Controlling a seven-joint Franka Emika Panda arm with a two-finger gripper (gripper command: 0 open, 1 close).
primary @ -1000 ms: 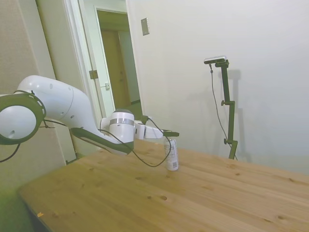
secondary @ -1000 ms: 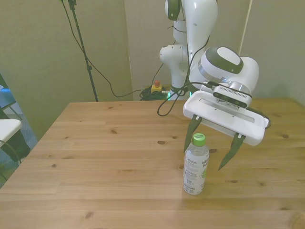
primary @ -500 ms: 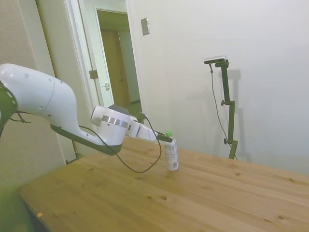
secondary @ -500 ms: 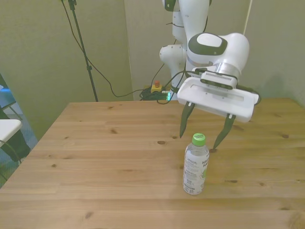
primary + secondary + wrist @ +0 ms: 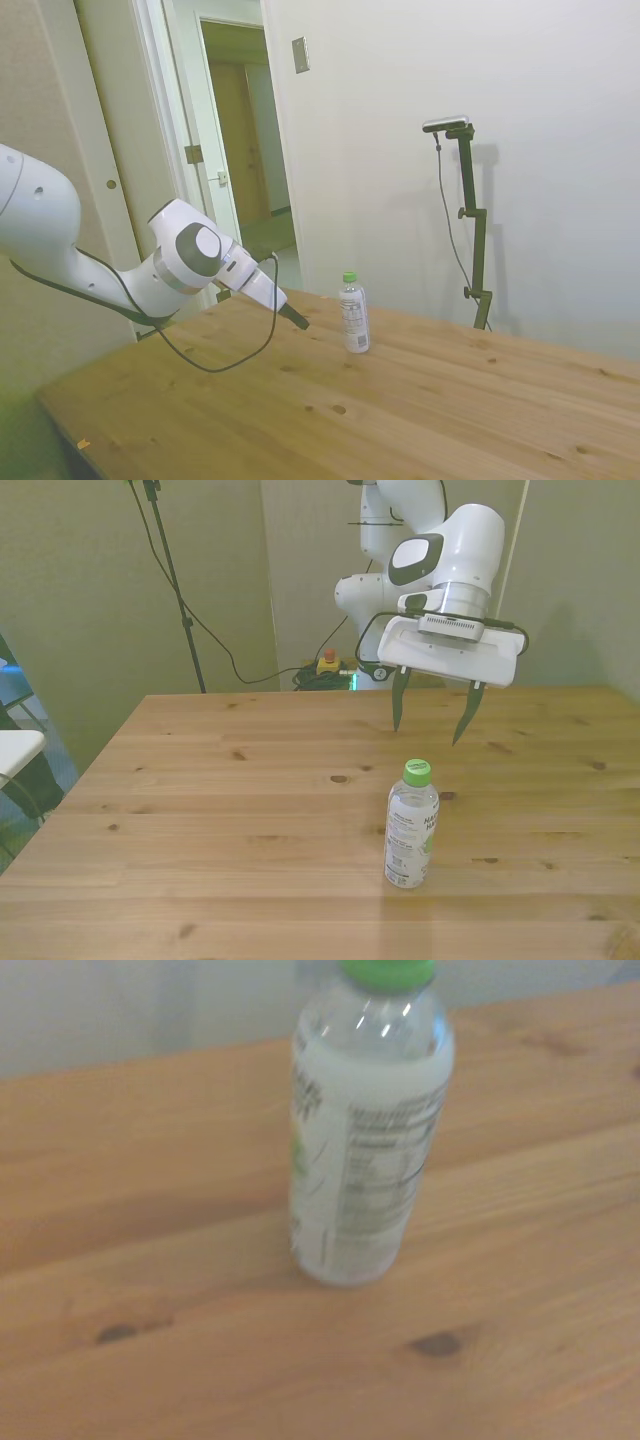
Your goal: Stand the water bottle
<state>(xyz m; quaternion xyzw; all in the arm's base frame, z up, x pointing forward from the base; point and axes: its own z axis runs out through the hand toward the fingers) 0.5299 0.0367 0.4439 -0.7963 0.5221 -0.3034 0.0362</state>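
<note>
The water bottle (image 5: 411, 825) stands upright on the wooden table (image 5: 220, 810), clear plastic with a green cap and a white printed label. It also shows upright in the side view as the water bottle (image 5: 354, 315) and close up in the wrist view as the water bottle (image 5: 365, 1150). My gripper (image 5: 432, 714) hangs open behind and above the bottle, apart from it, with nothing between its fingers. In the side view my gripper (image 5: 297, 318) sits to the left of the bottle, with a clear gap between them.
A wall (image 5: 450, 150) runs behind the table in the side view, with an open doorway (image 5: 245, 150) at the left. The robot's base (image 5: 365, 600) and cables (image 5: 215, 645) stand beyond the table's far edge.
My gripper has drawn back from around the bottle, away toward the robot's base, staying open. The bottle stays upright in the same spot.
</note>
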